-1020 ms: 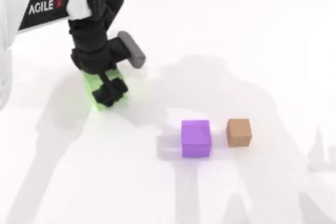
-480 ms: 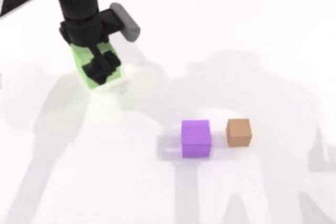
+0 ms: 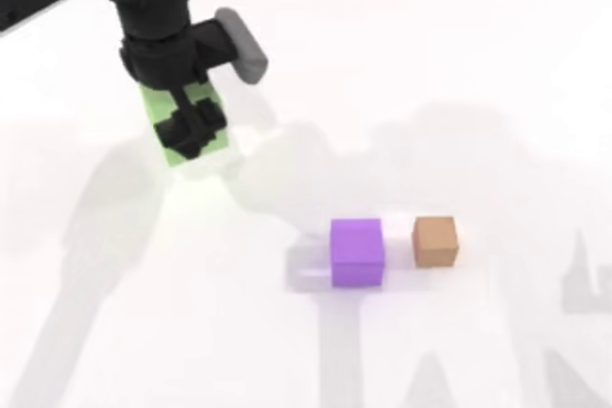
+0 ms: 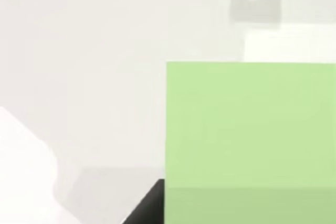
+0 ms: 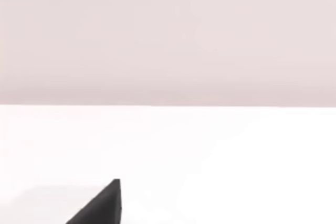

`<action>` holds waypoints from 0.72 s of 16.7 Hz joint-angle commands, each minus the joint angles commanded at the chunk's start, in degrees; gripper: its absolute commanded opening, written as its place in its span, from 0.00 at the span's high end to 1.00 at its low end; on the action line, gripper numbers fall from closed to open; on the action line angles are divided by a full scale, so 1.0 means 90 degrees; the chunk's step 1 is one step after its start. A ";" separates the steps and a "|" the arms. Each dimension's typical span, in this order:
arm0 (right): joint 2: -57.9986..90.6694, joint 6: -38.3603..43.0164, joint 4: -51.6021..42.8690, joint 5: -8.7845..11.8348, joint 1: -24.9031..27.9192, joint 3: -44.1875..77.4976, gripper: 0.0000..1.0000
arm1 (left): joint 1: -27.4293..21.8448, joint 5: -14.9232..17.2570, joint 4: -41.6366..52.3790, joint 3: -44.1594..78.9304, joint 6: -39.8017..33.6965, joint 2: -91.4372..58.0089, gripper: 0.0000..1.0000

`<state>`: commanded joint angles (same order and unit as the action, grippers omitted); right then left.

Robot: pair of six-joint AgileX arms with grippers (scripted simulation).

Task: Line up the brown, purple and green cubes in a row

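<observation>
Left gripper [image 3: 191, 131] is at the far left of the desk [image 3: 497, 93], coming straight down over the green cube [image 3: 186, 119], jaws closed on opposite faces of it. In the left wrist view the green cube [image 4: 251, 140] fills the lower right of the picture, sitting right up against the camera, with a dark finger [image 4: 149, 205] edge at its lower corner. It looks lifted clear of the desk (shadow sits offset beneath it, so that's my read, not certain).

Middle of the desk: purple cube [image 3: 357, 251], flat and square to the desk edges. Just right of it, small gap between them, the brown cube [image 3: 435, 241]. Those two already form a short row.

Right arm is out of the top view; its wrist camera shows only bare desk and a sliver of dark finger [image 5: 102, 205], so I can't tell how its jaws stand.

Step in hand, as I judge it: carrying green to the row. Next move calls for travelling right and toward the near side, rotating the cube to square it up (it's skewed now), then setting it down just left of purple, in line, with a similar gap and without nudging purple.
</observation>
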<state>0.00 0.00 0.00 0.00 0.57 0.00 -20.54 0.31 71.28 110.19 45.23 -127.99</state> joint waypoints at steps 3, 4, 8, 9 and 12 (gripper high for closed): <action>0.0000 0.0000 0.0000 0.0000 0.0000 0.0000 0.00 | -0.0448 -0.0016 -0.0202 -0.0966 0.0491 0.0676 1.00; 0.0000 0.0000 0.0000 0.0000 0.0000 0.0000 0.00 | -0.0619 -0.0019 -0.0271 -0.1343 0.0679 0.0920 1.00; 0.0000 0.0000 0.0000 0.0000 0.0000 0.0000 0.00 | -0.1183 -0.0024 -0.0510 -0.2360 0.1298 0.1722 1.00; 0.0000 0.0000 0.0000 0.0000 0.0000 0.0000 0.00 | -0.1250 -0.0026 -0.0534 -0.2447 0.1373 0.1805 1.00; 0.0000 0.0000 0.0000 0.0000 0.0000 0.0000 0.00 | -0.1268 -0.0026 -0.0540 -0.2468 0.1393 0.1825 1.00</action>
<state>0.00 0.00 0.00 0.00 0.57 0.00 -31.95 0.07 66.42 87.97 57.77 -111.56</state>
